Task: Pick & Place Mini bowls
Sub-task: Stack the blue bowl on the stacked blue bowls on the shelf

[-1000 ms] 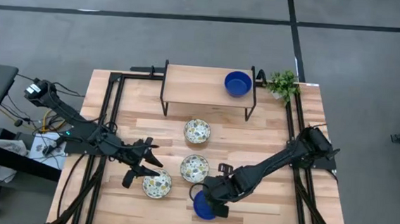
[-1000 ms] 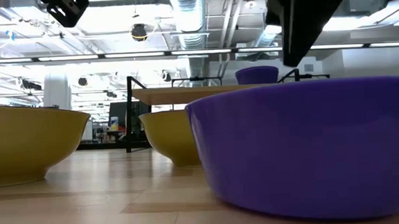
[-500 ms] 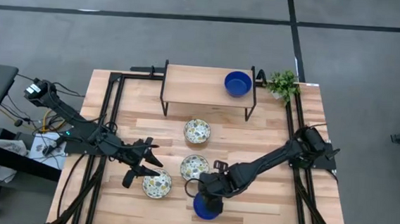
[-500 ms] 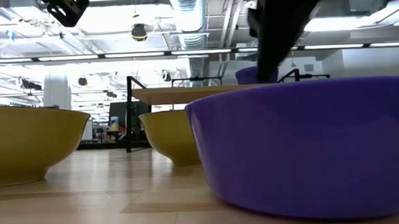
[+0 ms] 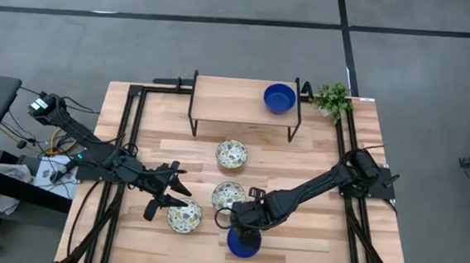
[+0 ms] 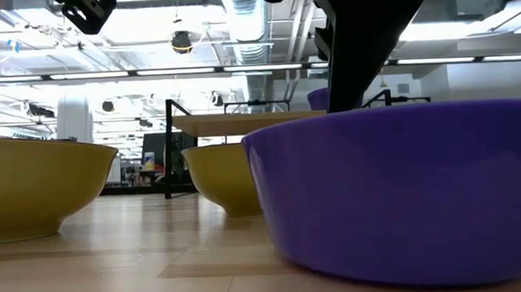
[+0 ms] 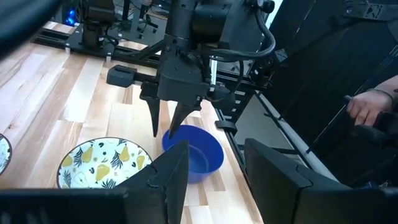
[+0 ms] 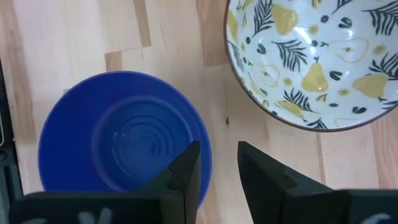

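Right end effector (image 5: 243, 224): hangs just above the near blue bowl (image 5: 243, 242), fingers pointing straight down and parted, holding nothing; one finger is over the bowl's inside and the other outside its rim, which reads to me as lining up for a pinch on the wall.
Near blue bowl: sits upright on the desk (image 5: 316, 154), mouth up, untouched. Being round, it has no long axis to speak of; its only axis runs vertical through the middle.
Why that grip: a shallow round bowl offers no handle, so the rim edge looks the sensible place to take it.
Nearest pear-patterned bowl (image 5: 184, 215): just beside the near blue bowl, on the side toward the left arm, upright and apart from it.
Left end effector (image 5: 172, 197): waits just beyond that patterned bowl, fingers partly open, empty.
Other patterned bowls: one (image 5: 228, 196) near the blue bowl, toward the raised shelf (image 5: 237, 98); another (image 5: 232, 154) farther the same way, just before the shelf.
Second blue bowl (image 5: 279, 98): well apart from the near blue bowl, upright on the shelf's end nearest the potted plant (image 5: 333, 98); probably the shelf is where bowls are bound.
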Controlling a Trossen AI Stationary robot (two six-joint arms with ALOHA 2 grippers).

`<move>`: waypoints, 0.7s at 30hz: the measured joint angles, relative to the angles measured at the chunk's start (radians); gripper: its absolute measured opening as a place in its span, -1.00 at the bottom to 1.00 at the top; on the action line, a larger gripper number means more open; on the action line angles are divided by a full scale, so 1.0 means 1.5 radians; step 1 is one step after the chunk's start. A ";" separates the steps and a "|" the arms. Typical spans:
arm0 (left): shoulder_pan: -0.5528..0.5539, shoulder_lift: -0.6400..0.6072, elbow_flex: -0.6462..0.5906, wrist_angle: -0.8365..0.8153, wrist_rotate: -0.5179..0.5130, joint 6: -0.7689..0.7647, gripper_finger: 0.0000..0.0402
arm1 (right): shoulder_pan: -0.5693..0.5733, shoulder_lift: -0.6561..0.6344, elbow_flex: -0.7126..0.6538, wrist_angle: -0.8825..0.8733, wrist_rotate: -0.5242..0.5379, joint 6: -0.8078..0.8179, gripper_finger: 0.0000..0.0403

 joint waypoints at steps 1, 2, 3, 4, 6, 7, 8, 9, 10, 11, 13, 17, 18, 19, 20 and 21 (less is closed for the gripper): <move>0.000 0.000 0.000 0.000 0.000 0.000 -0.23 | 0.000 0.000 0.000 0.000 -0.002 -0.001 -0.53; 0.000 0.000 0.000 0.000 0.000 0.000 -0.23 | 0.000 0.000 0.000 0.000 -0.002 -0.002 -0.53; 0.000 0.000 0.000 0.000 0.000 0.000 -0.23 | 0.000 0.000 0.000 0.000 -0.002 -0.002 -0.53; 0.000 0.000 0.000 0.000 0.000 0.000 -0.23 | 0.000 0.000 0.000 0.001 -0.002 -0.002 -0.53; 0.000 0.000 0.000 0.000 0.000 0.000 -0.23 | 0.000 0.000 0.000 0.002 -0.002 -0.002 -0.53; 0.000 0.000 0.000 0.000 0.000 0.000 -0.23 | 0.000 0.000 0.000 0.003 -0.002 -0.002 -0.53; 0.000 0.000 0.000 0.000 0.000 0.000 -0.23 | 0.000 0.000 0.000 0.005 -0.002 -0.002 -0.53; 0.000 0.000 0.000 0.000 0.000 0.000 -0.23 | 0.000 0.000 0.000 0.004 -0.002 -0.002 -0.53; 0.000 0.000 0.000 0.000 0.000 0.000 -0.23 | 0.000 0.000 0.000 0.004 -0.001 -0.002 -0.53; 0.000 0.000 0.000 0.000 0.000 0.000 -0.23 | 0.000 0.000 0.000 0.004 0.000 -0.002 -0.53; 0.000 0.000 0.000 0.000 0.000 0.000 -0.23 | 0.000 0.000 0.000 0.004 0.002 -0.002 -0.53; 0.000 0.000 0.000 0.001 0.000 0.000 -0.23 | 0.002 0.000 -0.002 0.007 0.000 -0.002 -0.53; 0.000 0.000 0.000 0.001 0.000 0.000 -0.23 | 0.003 0.000 -0.010 0.018 0.000 0.000 -0.53; 0.000 0.000 0.000 0.002 0.000 0.000 -0.23 | 0.004 0.000 -0.018 0.028 -0.001 0.008 -0.53; 0.000 0.000 0.000 0.002 0.000 0.000 -0.23 | 0.004 0.000 -0.026 0.032 -0.003 0.018 -0.53; 0.000 0.000 0.000 0.002 0.000 0.000 -0.23 | 0.004 0.000 -0.031 0.032 -0.004 0.027 -0.53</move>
